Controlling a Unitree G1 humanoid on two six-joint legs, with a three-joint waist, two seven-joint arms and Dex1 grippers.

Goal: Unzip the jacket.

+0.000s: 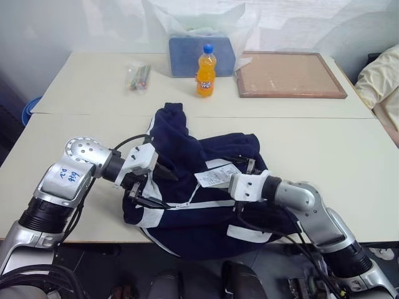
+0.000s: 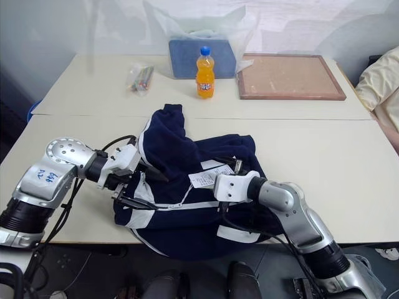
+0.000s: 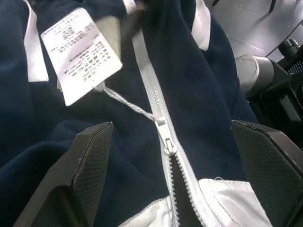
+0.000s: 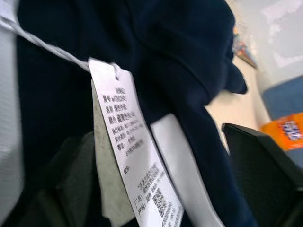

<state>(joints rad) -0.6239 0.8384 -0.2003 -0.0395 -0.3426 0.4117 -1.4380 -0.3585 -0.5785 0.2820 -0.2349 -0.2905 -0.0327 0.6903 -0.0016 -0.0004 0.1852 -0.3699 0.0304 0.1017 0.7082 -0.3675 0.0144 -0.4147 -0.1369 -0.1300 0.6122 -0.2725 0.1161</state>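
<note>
Left gripper (image 1: 157,182) sits at the jacket's (image 1: 215,156) left end, jaws wide apart with nothing between them, straddling the zip line; in its wrist view the slider (image 3: 169,143) lies between the two fingers (image 3: 92,165) with the teeth already parted just behind it, so it looks staged to pin the collar end or catch the pull. Jacket is bunched in a heap on the near half of the counter (image 1: 349,162), centre, its near edge hanging off the counter edge, zip (image 1: 193,204) running left-right across the front. Tag (image 1: 215,177) lies on top mid-jacket, tied by a string (image 3: 128,105) to the slider pull, which is probably why it is the handle being gone for. Right gripper (image 1: 232,180) reaches in from the right, tips at the tag; its wrist view has the tag right between the fingers (image 4: 265,161), jaws apart, nothing clamped yet as far as I can see. Judgement: grab tag or pull with the right, brace with the left, then drag along the zip. Far side: pens bag (image 1: 138,76), blue box (image 1: 181,56), orange bottle (image 1: 206,70), cork board (image 1: 288,75), all well apart from the jacket.
</note>
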